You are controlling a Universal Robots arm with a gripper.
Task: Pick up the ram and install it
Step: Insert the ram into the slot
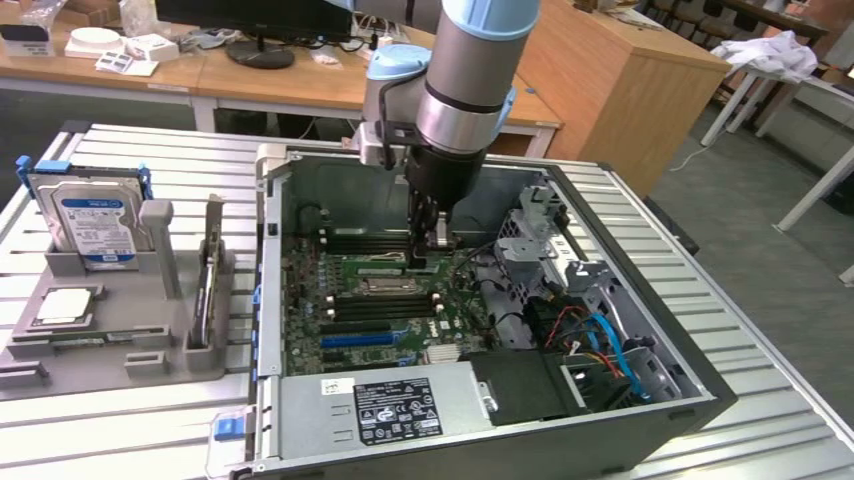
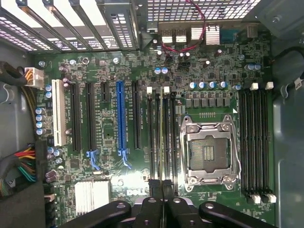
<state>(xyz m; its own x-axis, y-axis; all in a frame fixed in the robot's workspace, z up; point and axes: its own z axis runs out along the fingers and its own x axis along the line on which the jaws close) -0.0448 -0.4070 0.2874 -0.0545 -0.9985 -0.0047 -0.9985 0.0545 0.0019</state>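
the motherboard (image 1: pixel 387 300) lies in the case (image 1: pixel 694 400), the holder (image 1: pixel 80 355) beside it.

One robot arm (image 1: pixel 461 90) with one gripper (image 2: pixel 162 186), closed on one ram (image 2: pixel 162 133), reaches into one open computer case (image 1: pixel 694 395) that contains one motherboard (image 2: pixel 109 130). The board has one processor socket (image 2: pixel 209 152), two banks of memory slots (image 2: pixel 254 142), one white expansion slot (image 2: pixel 59 111), one blue slot (image 2: pixel 118 114) and four black slots (image 2: pixel 76 114). One gray holder (image 1: pixel 160 345) carries one hard drive (image 1: pixel 91 215) and one processor chip (image 1: pixel 64 305).
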